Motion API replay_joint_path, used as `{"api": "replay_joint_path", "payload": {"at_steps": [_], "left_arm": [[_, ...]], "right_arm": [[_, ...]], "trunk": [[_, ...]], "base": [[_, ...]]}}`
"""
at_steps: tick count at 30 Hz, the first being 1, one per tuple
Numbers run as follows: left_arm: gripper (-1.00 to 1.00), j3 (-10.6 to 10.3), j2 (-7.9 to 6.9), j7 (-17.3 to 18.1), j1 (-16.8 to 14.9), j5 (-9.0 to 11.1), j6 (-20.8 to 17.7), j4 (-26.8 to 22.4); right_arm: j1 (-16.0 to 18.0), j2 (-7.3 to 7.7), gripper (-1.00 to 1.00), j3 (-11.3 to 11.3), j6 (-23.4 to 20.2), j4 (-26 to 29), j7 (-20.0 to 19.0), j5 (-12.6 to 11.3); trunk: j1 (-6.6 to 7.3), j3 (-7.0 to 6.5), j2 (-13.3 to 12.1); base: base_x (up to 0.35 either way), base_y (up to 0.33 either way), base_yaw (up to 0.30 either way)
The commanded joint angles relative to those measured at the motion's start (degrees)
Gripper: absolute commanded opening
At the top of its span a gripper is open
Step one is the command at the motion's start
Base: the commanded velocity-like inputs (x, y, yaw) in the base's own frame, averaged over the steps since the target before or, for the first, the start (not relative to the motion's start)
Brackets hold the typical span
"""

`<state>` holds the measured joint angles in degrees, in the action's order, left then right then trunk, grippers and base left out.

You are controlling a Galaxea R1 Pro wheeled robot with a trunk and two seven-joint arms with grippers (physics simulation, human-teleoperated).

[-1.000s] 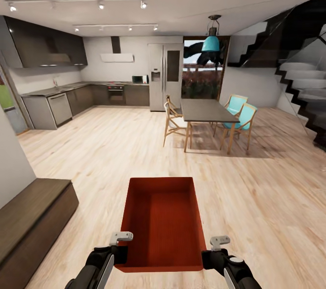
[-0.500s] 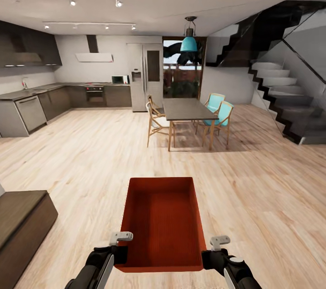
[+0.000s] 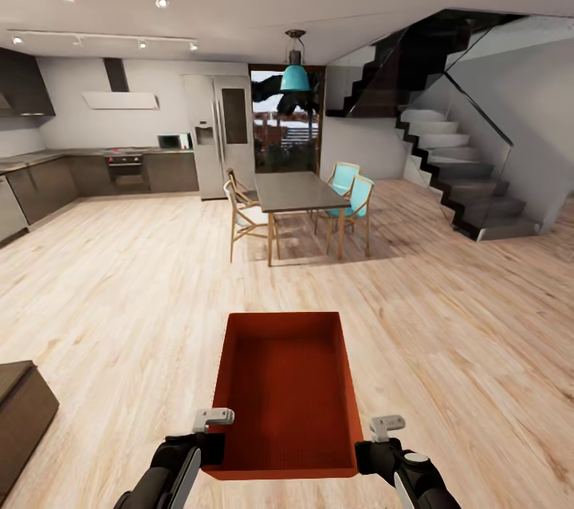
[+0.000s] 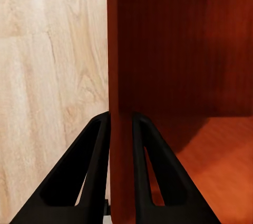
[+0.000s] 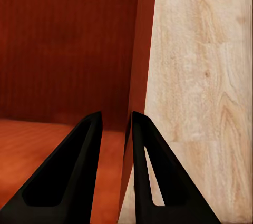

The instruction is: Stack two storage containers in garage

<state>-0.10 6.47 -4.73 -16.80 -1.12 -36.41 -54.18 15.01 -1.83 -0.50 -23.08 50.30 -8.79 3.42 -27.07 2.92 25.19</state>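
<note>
Lower left, the left gripper [image 3: 214, 418] pinches the red container [image 3: 285, 393] by its wall; lower right, the right gripper [image 3: 386, 426] straddles the opposite wall, jaws narrowly parted. Wood floor [image 3: 135, 293] below — garage unreached, stacking undone.

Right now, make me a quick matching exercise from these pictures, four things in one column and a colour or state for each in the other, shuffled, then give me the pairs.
Things:
1. storage container
2. pendant lamp
3. dining table
4. left end effector

Colours or states:
A. teal shade, hanging from the ceiling
B. shut on a thin red-orange wall
C. dark grey top on wooden legs
D. red-orange, open-topped, held between both arms over the wood floor

Pairs: 1-D, 2-A, 3-C, 4-B
</note>
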Motion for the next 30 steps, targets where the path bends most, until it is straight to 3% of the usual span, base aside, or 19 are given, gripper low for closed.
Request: {"api": "replay_joint_path", "payload": {"at_steps": [1,16,30], "left_arm": [[-1.00,0.36,0.01,-0.18,-0.08,0.06,-0.33,-0.22],[-1.00,0.42,-0.05,-0.19,-0.08,-0.02,-0.17,-0.22],[-1.00,1.13,-0.05,-0.19,-0.08,-0.03,-0.15,-0.22]], "right_arm": [[0.01,-0.01,-1.00,-0.03,-0.39,0.06,-0.53,-0.35],[0.01,-0.01,-1.00,-0.03,-0.39,0.06,-0.53,-0.35],[0.01,-0.01,-1.00,-0.03,-0.39,0.06,-0.54,-0.35]], "trunk": [[-0.04,0.13,0.13],[-0.04,0.13,0.13],[-0.04,0.13,0.13]], "base": [[0.000,0.000,-0.278],[0.014,0.000,-0.278],[0.303,0.000,-0.278]]}}
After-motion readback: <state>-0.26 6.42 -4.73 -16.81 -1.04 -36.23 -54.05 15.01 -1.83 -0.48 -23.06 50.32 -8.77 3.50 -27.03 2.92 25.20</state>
